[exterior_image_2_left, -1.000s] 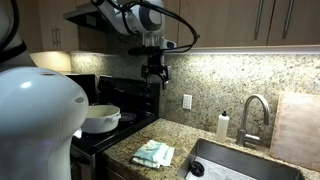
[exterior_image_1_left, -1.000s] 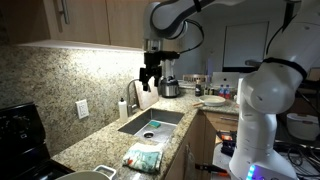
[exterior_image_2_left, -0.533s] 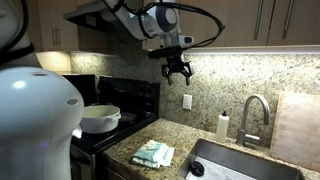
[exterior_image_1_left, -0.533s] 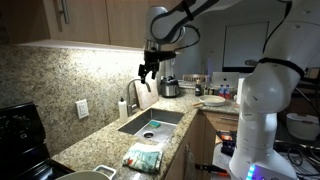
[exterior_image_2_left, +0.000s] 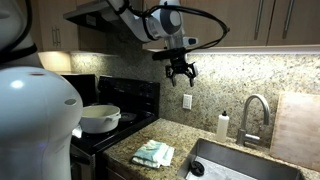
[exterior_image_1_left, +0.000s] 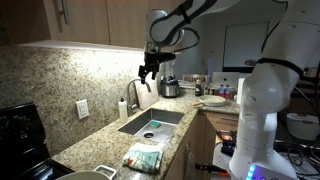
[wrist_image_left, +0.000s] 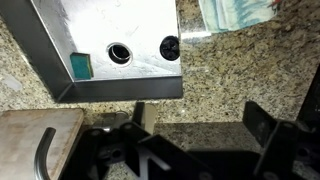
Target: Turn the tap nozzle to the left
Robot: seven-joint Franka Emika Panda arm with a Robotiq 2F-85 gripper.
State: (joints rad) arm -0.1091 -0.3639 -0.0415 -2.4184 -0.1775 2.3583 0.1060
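Hovering at upper centre of the frame, the end effector (exterior_image_2_left: 181,70) is keeping its fingers apart, gripping nothing. The tap nozzle (exterior_image_2_left: 256,98) is standing at lower right, well apart. Judged rigid, smooth, slippery metal; pushing sideways against its arch is looking advisable.

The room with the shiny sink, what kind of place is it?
Most likely a home kitchen: a steel sink sits in a granite counter, a black stove stands beside it, and wooden cabinets hang above.

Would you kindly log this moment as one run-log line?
gripper: open, empty, raised in mid-air | tap nozzle: untouched, well apart from gripper | status: turn to the left not yet begun
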